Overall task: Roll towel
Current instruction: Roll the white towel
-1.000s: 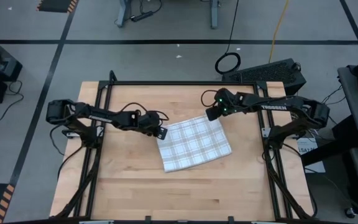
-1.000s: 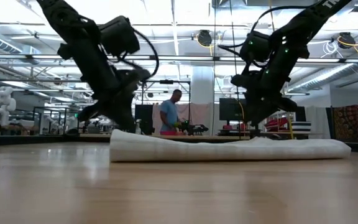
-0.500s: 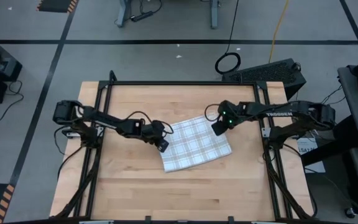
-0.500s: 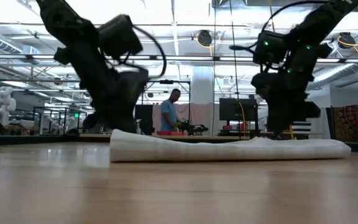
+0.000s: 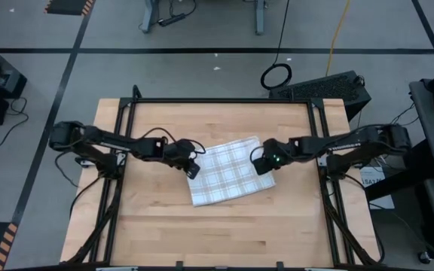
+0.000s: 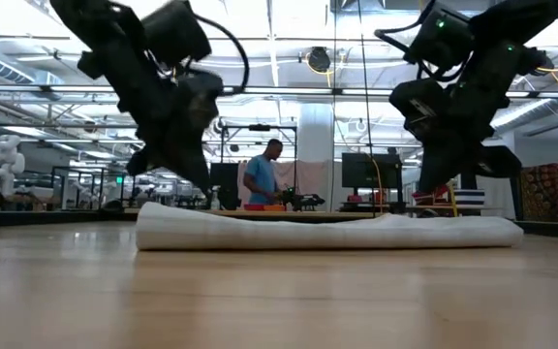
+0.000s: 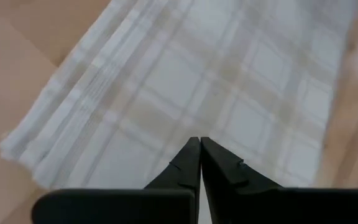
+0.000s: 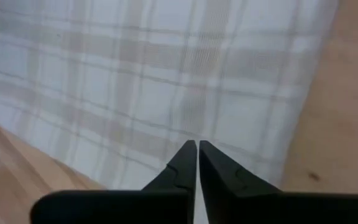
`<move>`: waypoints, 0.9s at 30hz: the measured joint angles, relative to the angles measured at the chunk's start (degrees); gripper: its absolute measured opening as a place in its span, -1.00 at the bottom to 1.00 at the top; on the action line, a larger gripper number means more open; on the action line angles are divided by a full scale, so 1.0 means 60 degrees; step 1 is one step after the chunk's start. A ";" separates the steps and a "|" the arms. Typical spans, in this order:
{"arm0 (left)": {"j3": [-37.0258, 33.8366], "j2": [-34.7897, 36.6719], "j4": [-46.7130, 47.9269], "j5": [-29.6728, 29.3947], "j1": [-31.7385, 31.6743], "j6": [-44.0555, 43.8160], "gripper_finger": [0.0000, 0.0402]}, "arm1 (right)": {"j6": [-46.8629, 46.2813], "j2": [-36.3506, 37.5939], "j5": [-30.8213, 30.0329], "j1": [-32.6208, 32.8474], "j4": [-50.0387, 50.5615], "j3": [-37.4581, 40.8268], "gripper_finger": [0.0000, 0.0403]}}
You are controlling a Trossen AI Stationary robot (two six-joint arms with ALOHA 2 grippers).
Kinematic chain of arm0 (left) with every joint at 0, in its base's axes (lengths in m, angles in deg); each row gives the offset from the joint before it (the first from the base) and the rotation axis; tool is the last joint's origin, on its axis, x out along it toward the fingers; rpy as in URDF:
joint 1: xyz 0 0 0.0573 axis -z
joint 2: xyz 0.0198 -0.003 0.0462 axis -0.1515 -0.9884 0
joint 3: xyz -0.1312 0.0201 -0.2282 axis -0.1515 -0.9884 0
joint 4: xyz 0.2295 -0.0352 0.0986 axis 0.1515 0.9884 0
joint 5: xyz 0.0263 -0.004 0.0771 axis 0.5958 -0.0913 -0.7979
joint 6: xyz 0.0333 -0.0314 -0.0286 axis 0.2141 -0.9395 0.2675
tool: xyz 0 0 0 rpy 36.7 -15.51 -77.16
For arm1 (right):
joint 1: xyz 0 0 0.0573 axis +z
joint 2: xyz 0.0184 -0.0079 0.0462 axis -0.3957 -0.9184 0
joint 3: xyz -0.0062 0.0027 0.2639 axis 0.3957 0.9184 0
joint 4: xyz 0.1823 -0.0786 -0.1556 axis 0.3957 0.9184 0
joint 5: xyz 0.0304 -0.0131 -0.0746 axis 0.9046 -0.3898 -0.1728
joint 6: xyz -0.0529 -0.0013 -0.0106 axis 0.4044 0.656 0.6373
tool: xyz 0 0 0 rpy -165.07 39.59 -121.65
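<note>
The towel (image 5: pixel 228 172), white with a faint grey check, lies folded flat on the wooden table, a little askew; in the low view the towel (image 6: pixel 327 233) is a long low pad. My left gripper (image 5: pixel 194 170) is shut over its left edge, its fingertips (image 7: pixel 191 152) closed together above the cloth (image 7: pixel 229 81). My right gripper (image 5: pixel 259 165) is shut over the towel's right part, near its right edge (image 8: pixel 303 93). In the low view both grippers (image 6: pixel 204 197) (image 6: pixel 432 206) slant down to a little above the towel's top. My left gripper comes slanting down from the table's left, its shut tips at the towel's left edge (image 7: pixel 166 118); it does not touch the cloth. My right gripper comes slanting down from the table's right, its shut tips over the towel's right part (image 8: pixel 185 118); it does not touch the cloth.
Black frame rails (image 5: pixel 126 150) run along the table's left, right and far sides. Bare wood (image 5: pixel 217 233) lies between the towel and the near edge. A person (image 6: pixel 263 174) stands in the room far behind the table.
My right gripper has swung from beyond the towel's far right corner toward the near edge, onto the towel's right part. My left gripper has shifted slightly at the towel's left edge. The towel has slid a little toward the table's left, still flat.
</note>
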 joint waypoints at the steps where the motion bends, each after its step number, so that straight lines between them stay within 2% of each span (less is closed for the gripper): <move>1: 0.0000 0.0187 0.0073 -0.0002 0.0061 0.0037 -0.91 | -0.0221 -0.0091 -0.0138 0.0170 -0.0058 0.0002 -0.98; 6: 0.0010 0.0530 0.0135 0.0303 0.0582 0.0543 -0.91 | -0.1397 -0.0736 -0.0740 0.0733 -0.0482 0.0002 -0.98; 15: 0.0000 0.0183 -0.0203 0.0339 0.1711 0.1140 -0.91 | -0.3029 -0.2301 -0.0481 0.1186 -0.1222 -0.0022 -1.00; 22: 0.0004 -0.0765 -0.0074 0.0390 0.1988 0.2557 -0.91 | -0.4908 -0.2596 -0.0650 0.2193 -0.2209 -0.0015 -1.00; 27: 0.0050 -0.1399 0.0832 0.0309 0.1778 0.3567 -0.91 | -0.6288 -0.2609 -0.1024 0.3097 -0.2931 0.0005 -1.00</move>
